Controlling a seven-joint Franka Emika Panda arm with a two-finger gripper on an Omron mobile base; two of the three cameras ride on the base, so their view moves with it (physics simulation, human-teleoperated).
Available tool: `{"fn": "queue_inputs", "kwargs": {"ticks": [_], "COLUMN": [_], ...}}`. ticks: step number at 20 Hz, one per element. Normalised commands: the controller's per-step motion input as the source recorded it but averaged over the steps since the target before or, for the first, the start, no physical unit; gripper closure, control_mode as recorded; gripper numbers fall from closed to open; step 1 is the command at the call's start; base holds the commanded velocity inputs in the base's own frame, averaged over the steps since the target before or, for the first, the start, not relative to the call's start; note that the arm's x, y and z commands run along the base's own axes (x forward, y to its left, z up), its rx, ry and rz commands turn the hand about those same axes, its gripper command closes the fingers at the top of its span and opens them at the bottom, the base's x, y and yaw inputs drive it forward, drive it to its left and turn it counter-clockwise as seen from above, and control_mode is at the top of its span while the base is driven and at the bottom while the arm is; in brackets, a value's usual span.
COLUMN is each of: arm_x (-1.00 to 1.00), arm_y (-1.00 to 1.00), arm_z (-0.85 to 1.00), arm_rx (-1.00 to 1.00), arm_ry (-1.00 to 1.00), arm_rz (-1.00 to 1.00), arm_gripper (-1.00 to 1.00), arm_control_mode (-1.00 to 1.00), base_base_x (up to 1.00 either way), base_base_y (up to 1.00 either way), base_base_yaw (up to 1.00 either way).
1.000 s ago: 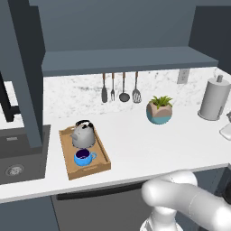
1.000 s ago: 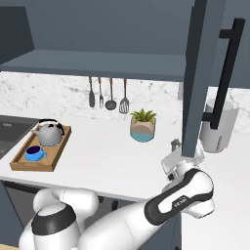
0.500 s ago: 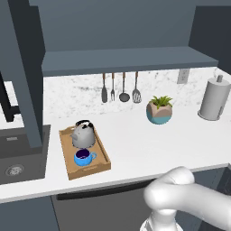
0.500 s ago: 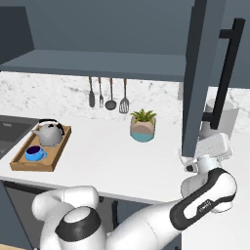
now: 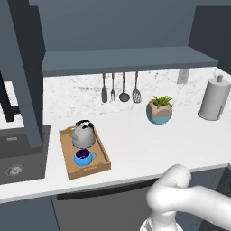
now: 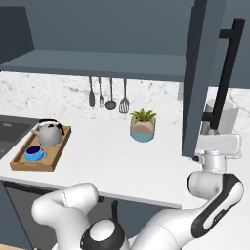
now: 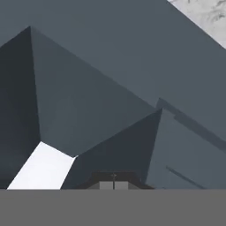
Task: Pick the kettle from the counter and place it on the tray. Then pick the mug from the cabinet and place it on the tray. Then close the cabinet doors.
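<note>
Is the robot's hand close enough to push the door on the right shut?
Probably yes. The hand sits right below the open right door, beside its bottom edge, its fingers shut, and nothing stands between them. The black handle is higher up, so it would likely push on the panel.

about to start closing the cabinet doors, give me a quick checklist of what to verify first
1. Kettle on the tray: ok, it stands at the tray's far end.
2. Mug on the tray: ok, it sits just in front of the kettle.
3. Gripper free of any load: ok, shut on nothing.
4. Right cabinet door shut: not ok, it stands open, edge toward the room.
5. Left cabinet door shut: not ok, it hangs open over the sink side.
6. Gripper touching the right door: cannot tell; the hand sits low beside its bottom edge, contact unclear.
</note>
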Motion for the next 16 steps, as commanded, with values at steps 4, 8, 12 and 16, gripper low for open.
{"fn": "queue_inputs", "kwargs": {"ticks": [4,8,12,16], "arm_x": [0.00,-0.12,-0.38,-0.67], "arm_y": [0.19,0.23,0.36,0.72], "arm_z": [0.94,0.91,0.55,0.39], "arm_rx": [-0.02,-0.06,-0.10,-0.17], "arm_ry": [-0.10,0.00,0.00,0.00], "arm_rz": [-0.09,-0.26,-0.29,-0.30], "arm_gripper": [1.00,1.00,1.00,1.00], "arm_control_mode": [-1.00,-1.00,-1.00,-1.00], "base_base_x": [0.00,0.00,0.00,0.00], "base_base_y": [0.00,0.00,0.00,0.00], "base_base_yaw": [0.00,0.00,0.00,0.00]}}
